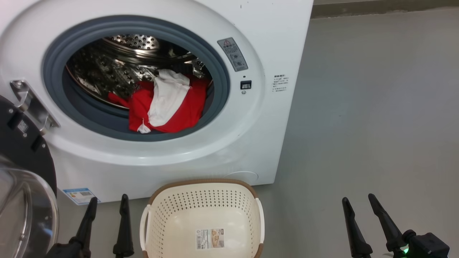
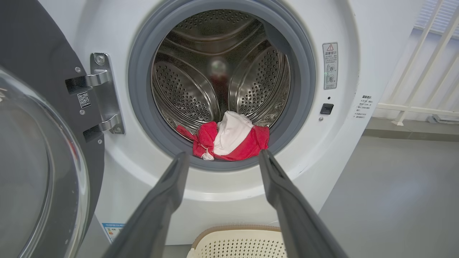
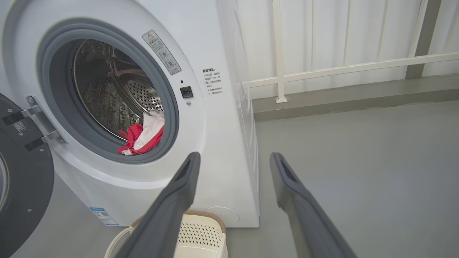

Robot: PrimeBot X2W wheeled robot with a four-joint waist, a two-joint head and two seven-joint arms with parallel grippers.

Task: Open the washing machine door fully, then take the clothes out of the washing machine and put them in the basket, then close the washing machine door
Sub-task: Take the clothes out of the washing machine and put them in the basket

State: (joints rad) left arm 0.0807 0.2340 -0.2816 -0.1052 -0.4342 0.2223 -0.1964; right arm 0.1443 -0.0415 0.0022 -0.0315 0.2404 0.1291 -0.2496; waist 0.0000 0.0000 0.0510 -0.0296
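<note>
The white washing machine (image 1: 272,43) stands ahead with its door (image 1: 21,168) swung wide open to the left on a steel hinge. Red and white clothes (image 1: 166,105) lie at the front of the steel drum, against the grey gasket; the same clothes (image 2: 229,138) show in the left wrist view and the clothes (image 3: 141,138) in the right wrist view. The cream basket (image 1: 202,193) sits on the floor right before the machine, with nothing in it but a sticker. My left gripper (image 1: 107,202) is open, left of the basket. My right gripper (image 1: 358,200) is open, well to the right.
Grey floor (image 1: 376,107) spreads to the right of the machine. A white railing (image 3: 340,68) and a low step run along the wall behind it. The open door (image 2: 39,161) with its glass bowl juts out on the left, close to my left arm.
</note>
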